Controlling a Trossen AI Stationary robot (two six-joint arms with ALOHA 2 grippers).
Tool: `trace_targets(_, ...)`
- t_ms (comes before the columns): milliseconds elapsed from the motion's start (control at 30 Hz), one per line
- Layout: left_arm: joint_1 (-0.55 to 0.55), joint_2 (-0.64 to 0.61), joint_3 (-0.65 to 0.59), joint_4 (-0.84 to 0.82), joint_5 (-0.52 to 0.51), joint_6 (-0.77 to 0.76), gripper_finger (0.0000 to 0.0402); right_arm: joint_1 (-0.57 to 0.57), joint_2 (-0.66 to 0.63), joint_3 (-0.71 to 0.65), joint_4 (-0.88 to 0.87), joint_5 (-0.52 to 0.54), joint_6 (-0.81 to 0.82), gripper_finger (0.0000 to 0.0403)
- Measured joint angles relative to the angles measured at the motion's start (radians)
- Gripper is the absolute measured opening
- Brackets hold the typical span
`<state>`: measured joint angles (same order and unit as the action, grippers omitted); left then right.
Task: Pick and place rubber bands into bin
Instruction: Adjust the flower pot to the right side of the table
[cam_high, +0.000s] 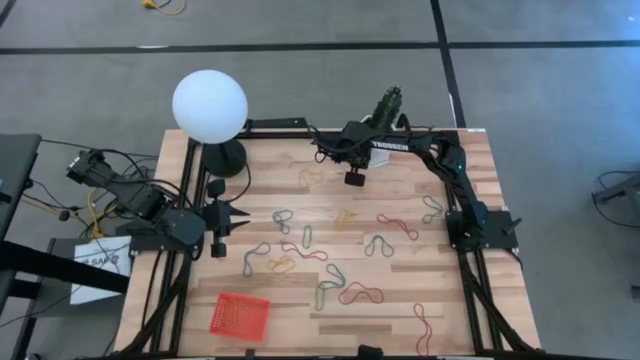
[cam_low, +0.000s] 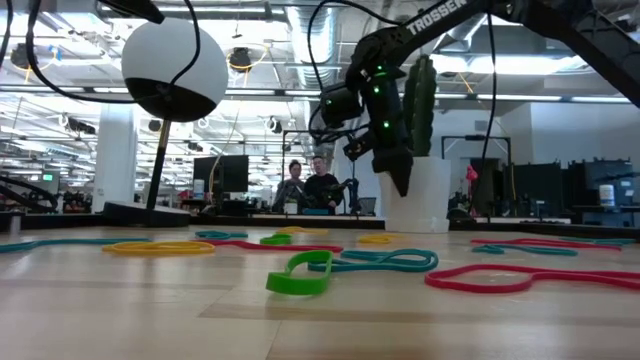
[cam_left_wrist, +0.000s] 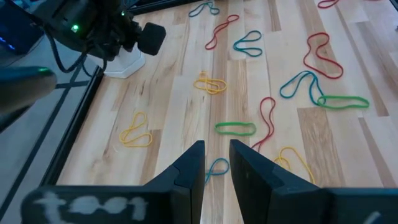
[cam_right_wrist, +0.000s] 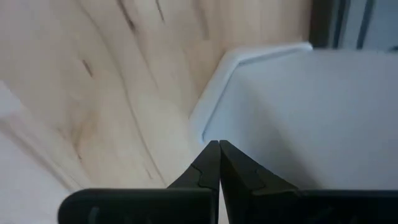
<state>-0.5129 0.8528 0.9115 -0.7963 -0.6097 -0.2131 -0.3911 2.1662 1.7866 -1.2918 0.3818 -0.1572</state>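
Wooden planks are making the top of the desk (cam_high: 300, 320), which is standing on a grey carpet floor, and we are taking the bin (cam_high: 239, 315) as our landmark. It is sitting near the front edge on the left side, and we are seeing a yellow rubber band in it.

We are seeing the other rubber bands (cam_high: 310, 255) lying loose across the desk beyond the bin and to its right, all well apart from it. They are red, green, blue and yellow, and each one is lying flat where it can be taken from above.

We are holding the left gripper (cam_high: 243, 217) above the desk, beyond the bin at the left edge. Its jaws are standing partly open and are gripping nothing; they are pointing toward the nearest bands, so we are judging that it is getting ready for a pick.

We are keeping the right gripper (cam_high: 353, 178) far from the bin, at the back edge beside the white cactus pot (cam_low: 416, 195). Its jaws are closed on nothing, and the arm is moving.

A white globe lamp (cam_high: 209, 106) is standing at the back left corner. Behind the desk, an open office is showing, with two people (cam_low: 308, 186) sitting far off.
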Motion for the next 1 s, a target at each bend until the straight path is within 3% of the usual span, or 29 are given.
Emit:
trace_targets(200,0.0,0.0,0.0,0.0,0.0,0.0,0.0066,0.051,0.0,0.0,0.12,-0.1,-0.098,0.0)
trace_targets(467,0.0,0.0,0.0,0.001,-0.001,0.018,0.0066,0.049,0.0,0.0,0.377,0.037,-0.257,0.0)
trace_targets(733,0.0,0.0,0.0,0.001,-0.007,0.031,0.0066,-0.06,0.0,0.001,0.358,-0.001,-0.212,0.0)
trace_targets(1000,0.0,0.0,0.0,0.001,-0.025,0.031,0.0066,-0.099,-0.001,0.003,0.343,-0.021,-0.238,0.0)
